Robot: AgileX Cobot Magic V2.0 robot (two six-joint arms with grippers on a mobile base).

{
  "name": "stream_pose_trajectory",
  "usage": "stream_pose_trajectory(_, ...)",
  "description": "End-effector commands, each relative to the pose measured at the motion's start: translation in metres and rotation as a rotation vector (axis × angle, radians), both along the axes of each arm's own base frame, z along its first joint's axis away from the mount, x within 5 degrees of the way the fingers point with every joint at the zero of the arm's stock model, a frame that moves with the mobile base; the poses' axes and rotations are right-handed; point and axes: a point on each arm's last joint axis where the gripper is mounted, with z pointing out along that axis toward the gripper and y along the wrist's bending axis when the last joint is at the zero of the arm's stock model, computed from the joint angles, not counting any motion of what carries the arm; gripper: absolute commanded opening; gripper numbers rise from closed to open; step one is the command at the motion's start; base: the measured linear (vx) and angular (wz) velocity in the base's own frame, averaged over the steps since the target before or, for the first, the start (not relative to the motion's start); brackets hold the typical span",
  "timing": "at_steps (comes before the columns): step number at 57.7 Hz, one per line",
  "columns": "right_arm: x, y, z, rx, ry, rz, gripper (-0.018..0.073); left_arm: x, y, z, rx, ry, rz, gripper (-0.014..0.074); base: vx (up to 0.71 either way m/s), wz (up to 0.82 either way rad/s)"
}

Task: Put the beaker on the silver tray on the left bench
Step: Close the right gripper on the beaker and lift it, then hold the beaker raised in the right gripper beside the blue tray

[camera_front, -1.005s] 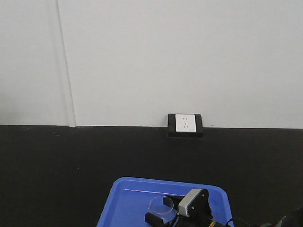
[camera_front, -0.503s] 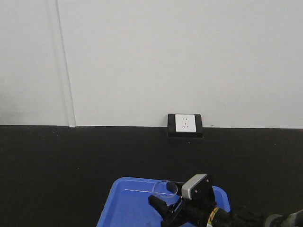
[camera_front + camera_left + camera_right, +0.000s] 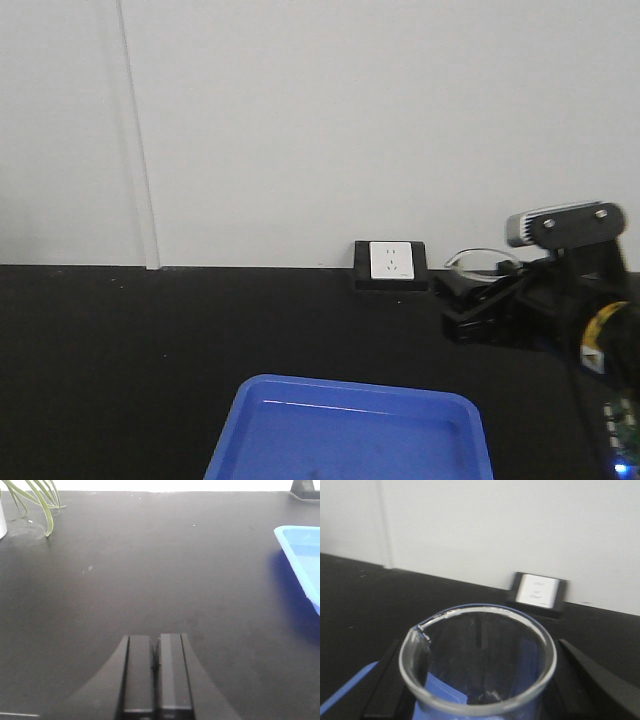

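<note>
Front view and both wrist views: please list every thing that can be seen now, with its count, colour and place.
beaker: one, clear glass, in the right gripper, above the bench at right.
tray: one, blue, on the bench at front, visible part bare.
bench: one, black, along the wall.
socket: one, white in black frame, where bench meets wall.
plant leaves: a few, green, far left of the bench.
wall: one, white, behind the bench.
left gripper: one, black, shut, over bare bench left of the tray.
right gripper: one, black, shut on the beaker.
</note>
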Motion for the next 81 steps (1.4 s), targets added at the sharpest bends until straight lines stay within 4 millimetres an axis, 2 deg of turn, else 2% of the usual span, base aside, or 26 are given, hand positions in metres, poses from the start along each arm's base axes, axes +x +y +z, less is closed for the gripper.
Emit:
stream_pose_trajectory(1,-0.032,-0.014,0.029,0.019,-0.076,-0.038,-0.0004,0.001,0.000,-0.002,-0.011,-0.067,-0.004,0.0001,0.00,0.00)
stream_pose_trajectory(8,-0.069,-0.025,0.023,0.030,-0.102,-0.041,-0.0004,0.001,0.000,-0.002,-0.011,-0.067,-0.004,0.0001,0.00,0.00)
stream_pose_trajectory(17,-0.108,-0.036,0.008,0.042,-0.123,-0.045,-0.0004,0.001,0.000,-0.002,-0.011,-0.067,-0.004,0.0001,0.00,0.00)
stream_pose_trajectory(30,-0.139,-0.046,0.008,0.061,-0.196,-0.048,-0.0004,0.001,0.000,-0.002,-0.011,-0.067,-0.004,0.0001,0.00,0.00)
stream_pose_trajectory(41,-0.148,-0.049,0.013,0.073,-0.234,-0.048,-0.0004,0.001,0.000,-0.002,-0.011,-0.067,-0.004,0.0001,0.00,0.00)
stream_pose_trajectory(81,-0.148,-0.048,0.013,0.072,-0.233,-0.048,-0.0004,0.001,0.000,-0.002,-0.011,-0.067,-0.004,0.0001,0.00,0.00)
